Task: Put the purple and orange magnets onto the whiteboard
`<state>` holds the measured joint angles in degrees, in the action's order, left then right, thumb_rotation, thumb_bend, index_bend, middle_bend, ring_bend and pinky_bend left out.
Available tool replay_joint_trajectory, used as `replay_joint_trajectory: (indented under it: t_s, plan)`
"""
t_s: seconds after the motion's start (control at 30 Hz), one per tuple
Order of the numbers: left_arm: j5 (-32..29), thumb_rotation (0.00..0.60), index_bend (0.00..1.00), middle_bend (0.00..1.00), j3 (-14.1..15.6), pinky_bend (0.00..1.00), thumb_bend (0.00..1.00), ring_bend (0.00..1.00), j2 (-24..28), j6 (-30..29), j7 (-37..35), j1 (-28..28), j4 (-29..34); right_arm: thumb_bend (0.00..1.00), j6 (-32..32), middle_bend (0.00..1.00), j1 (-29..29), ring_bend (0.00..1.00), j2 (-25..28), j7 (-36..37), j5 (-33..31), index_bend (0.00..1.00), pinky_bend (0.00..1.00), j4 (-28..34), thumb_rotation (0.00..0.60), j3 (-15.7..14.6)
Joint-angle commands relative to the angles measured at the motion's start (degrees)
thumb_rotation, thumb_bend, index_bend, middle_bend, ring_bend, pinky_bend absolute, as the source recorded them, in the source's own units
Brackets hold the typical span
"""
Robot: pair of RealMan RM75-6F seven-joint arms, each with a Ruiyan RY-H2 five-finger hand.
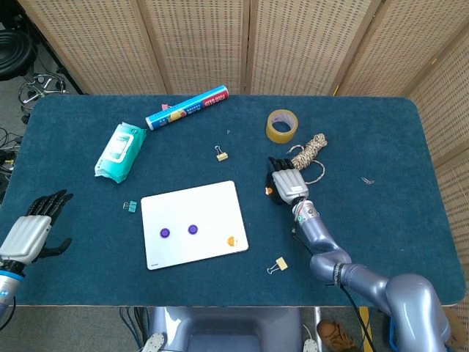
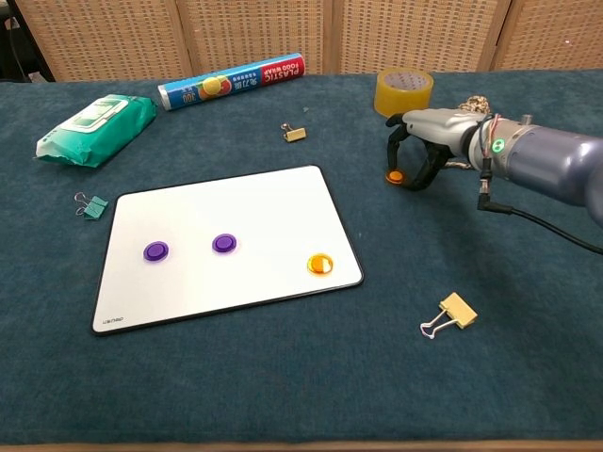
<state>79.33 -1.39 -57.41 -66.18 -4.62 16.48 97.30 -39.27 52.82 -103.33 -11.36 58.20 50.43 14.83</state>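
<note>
Orange magnet (image 2: 396, 176) pinched by right hand (image 2: 421, 141); tape roll (image 2: 404, 92) behind; left hand (image 1: 33, 227) empty, spread.

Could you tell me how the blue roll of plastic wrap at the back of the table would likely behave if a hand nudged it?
The plastic wrap roll lies on its side as a long cylinder, so it would probably roll. The felt-like table cover might slow it. Its glossy label suggests a somewhat slippery grip.

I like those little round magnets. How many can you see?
4: two purple magnets and one orange magnet on the whiteboard, another orange one in the right robot hand.
</note>
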Motion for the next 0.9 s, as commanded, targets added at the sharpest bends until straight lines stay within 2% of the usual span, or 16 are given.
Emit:
replay_joint_trajectory:
  t_s: [0.03,0.23,0.53,0.77,0.9]
  plan:
    - [-0.02,0.600,0.03,0.00,0.00,0.00,0.31,0.00,0.00,0.06,0.05,0.03,0.04,0.39,-1.04,0.00,-0.55,0.00,1.19,-0.13,0.49,0.53,0.00,2.28,0.600,0.06]
    - [-0.01,0.600,0.03,0.00,0.01,0.00,0.31,0.00,0.08,0.06,-0.03,0.03,0.19,0.39,-2.27,0.00,-1.77,0.00,3.72,0.55,1.01,0.53,0.00,8.66,0.600,0.07]
    - [0.43,0.600,0.03,0.00,0.17,0.00,0.31,0.00,0.03,0.26,-0.34,0.13,0.14,0.39,-5.53,0.00,-3.57,0.00,7.77,-2.24,3.30,0.54,0.00,23.04,0.600,-2.22]
    - [0.45,0.600,0.04,0.00,0.61,0.00,0.31,0.00,-0.55,1.96,-0.02,0.83,-0.41,0.39,-7.65,0.00,-2.17,0.00,5.58,-8.73,1.18,0.54,0.00,29.72,0.600,-2.77]
    - [0.31,0.600,0.04,0.00,0.60,0.00,0.31,0.00,-0.40,2.47,-0.55,1.04,-0.57,0.39,-9.02,0.00,-1.13,0.00,3.61,-12.61,-0.65,0.54,0.00,31.54,0.600,-2.86]
